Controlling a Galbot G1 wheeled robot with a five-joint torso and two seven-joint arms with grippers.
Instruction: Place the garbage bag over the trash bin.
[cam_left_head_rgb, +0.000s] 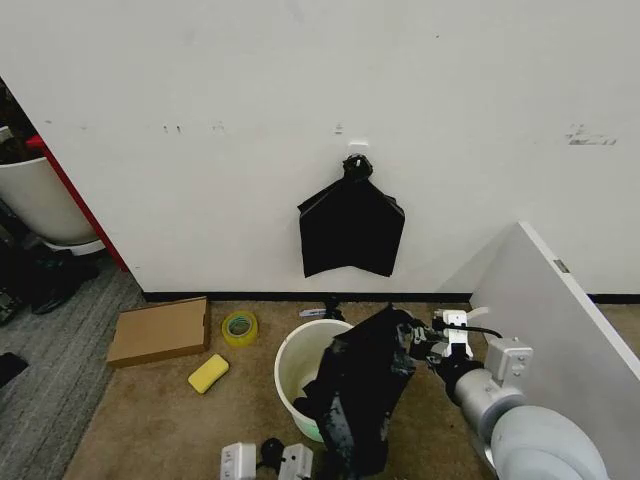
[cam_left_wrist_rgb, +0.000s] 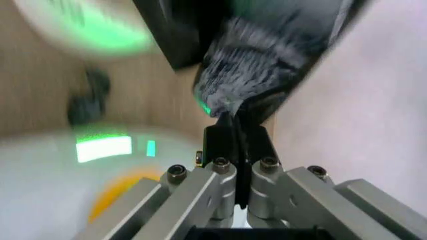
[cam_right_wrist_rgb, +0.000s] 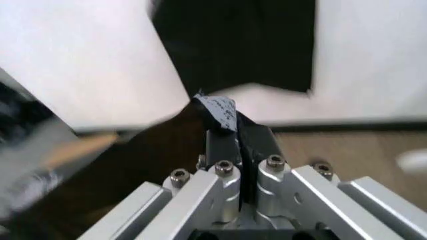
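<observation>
Two grippers are pinched tight on the garbage bag (cam_left_head_rgb: 362, 392), one at each side. From the head camera the right gripper (cam_left_head_rgb: 412, 345) holds the bag's upper edge, just right of the trash bin (cam_left_head_rgb: 296, 368), with its arm reaching in from the lower right. The left gripper (cam_left_head_rgb: 322, 408) sits low at the bag's near side, by the bin's front rim. In the left wrist view its fingers (cam_left_wrist_rgb: 235, 137) are pressed together on a gathered fold of black plastic (cam_left_wrist_rgb: 267, 55); in the right wrist view the right gripper's fingers (cam_right_wrist_rgb: 239, 142) clamp a small crumpled corner of the bag (cam_right_wrist_rgb: 217, 107).

The bag hangs crinkled and floppy between them, draped down across the right half of the bin's mouth and over its front wall. The bin stands upright on the brown carpet; the bare part of its inside looks pale, and I cannot tell whether anything lies at the bottom.

Behind it, a flat black bundle (cam_left_head_rgb: 351, 228) hangs on the white wall. To the left on the floor lie a cardboard box (cam_left_head_rgb: 158, 331), a roll of tape (cam_left_head_rgb: 239, 327) and a yellow sponge (cam_left_head_rgb: 208, 373).
</observation>
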